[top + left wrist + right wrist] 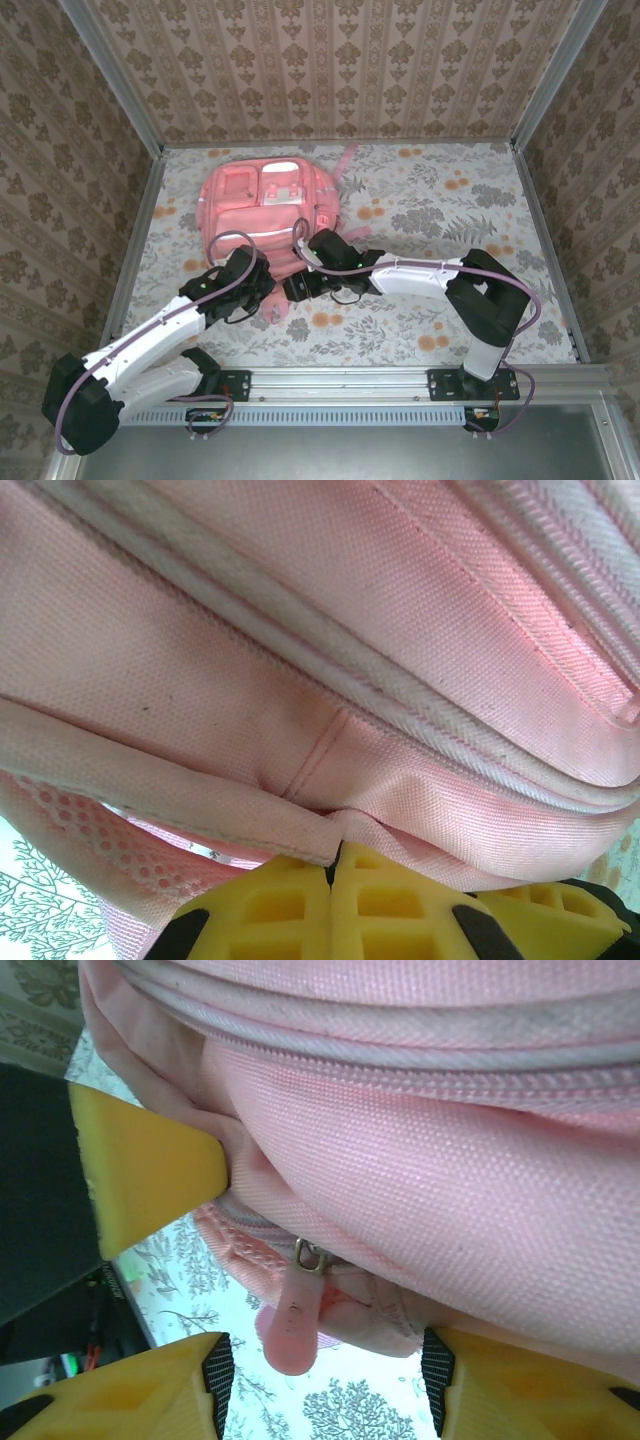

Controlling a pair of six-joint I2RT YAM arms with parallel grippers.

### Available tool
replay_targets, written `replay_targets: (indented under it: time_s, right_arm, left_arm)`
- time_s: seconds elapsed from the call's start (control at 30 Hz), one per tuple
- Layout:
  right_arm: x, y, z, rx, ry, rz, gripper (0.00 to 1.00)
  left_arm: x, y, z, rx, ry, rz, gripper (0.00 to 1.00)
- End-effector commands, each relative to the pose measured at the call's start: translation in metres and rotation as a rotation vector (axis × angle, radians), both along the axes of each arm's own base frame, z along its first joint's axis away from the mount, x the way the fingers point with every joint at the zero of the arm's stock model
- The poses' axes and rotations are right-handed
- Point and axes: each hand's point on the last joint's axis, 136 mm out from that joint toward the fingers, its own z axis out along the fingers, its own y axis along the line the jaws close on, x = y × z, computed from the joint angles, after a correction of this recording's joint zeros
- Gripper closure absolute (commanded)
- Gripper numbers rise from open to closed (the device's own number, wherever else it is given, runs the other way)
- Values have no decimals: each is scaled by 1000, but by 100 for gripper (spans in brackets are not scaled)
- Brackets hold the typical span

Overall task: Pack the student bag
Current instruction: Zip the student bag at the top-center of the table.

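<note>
The student bag (268,205), a large pink fabric backpack, lies on the flowered table with its near end raised at my grippers. My left gripper (333,865) is shut, its yellow fingers pinching a folded fabric edge of the student bag (330,680). In the top view the left gripper (262,290) sits at the bag's near edge. Beside it, my right gripper (300,287) also meets that edge. In the right wrist view the right gripper (325,1395) is open, and a pink zipper pull (292,1320) hangs between its fingers without touching them. The bag (430,1180) bulges above.
The flowered tablecloth (450,200) covers the table to the right of the bag. Patterned walls close in the back and both sides. A metal rail (350,380) runs along the near edge. A yellow finger (140,1160) of the other gripper presses on the bag's fabric.
</note>
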Motion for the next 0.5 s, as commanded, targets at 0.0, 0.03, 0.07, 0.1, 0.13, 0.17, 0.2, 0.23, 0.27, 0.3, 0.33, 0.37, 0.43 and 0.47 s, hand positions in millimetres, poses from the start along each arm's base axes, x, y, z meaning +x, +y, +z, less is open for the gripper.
replay_targets:
  time_s: [0.0,0.03,0.07,0.1,0.13,0.17,0.2,0.23,0.27,0.3,0.33,0.37,0.43,0.47]
  right_arm:
    - [2,-2,-6,-100,-84,-11,47]
    - [2,-3,-5,-120,-109,-18,47]
    - [4,-6,-4,-149,-143,-35,49]
    - [5,-9,-2,-171,-172,-52,51]
    - [6,-12,1,-185,-196,-70,52]
    - [8,-16,3,-204,-221,-91,52]
    - [9,-19,7,-216,-246,-109,52]
    - [9,-21,11,-224,-269,-118,52]
    - [8,-23,16,-229,-297,-128,52]
    - [8,-24,21,-236,-321,-136,52]
    - [8,-25,24,-246,-340,-140,52]
    - [7,-25,27,-257,-365,-141,52]
    - [4,-24,32,-276,-403,-135,52]
    - [3,-21,33,-273,-410,-125,52]
  left_arm:
    - [4,1,8,-6,-31,0,100]
    - [4,1,8,-6,-32,0,100]
    - [4,1,7,-5,-29,-2,100]
    - [4,1,7,-5,-29,-1,100]
    - [4,1,7,-5,-28,0,100]
    - [4,1,7,-6,-28,0,100]
    - [4,1,7,-6,-28,2,100]
    - [4,1,8,-8,-28,2,100]
    - [4,1,7,-8,-28,2,100]
    - [5,0,8,-13,-30,4,100]
    - [5,0,8,-12,-30,2,100]
    - [5,-1,9,-16,-32,2,100]
    - [5,-1,9,-16,-30,0,100]
    - [5,-1,9,-17,-29,0,100]
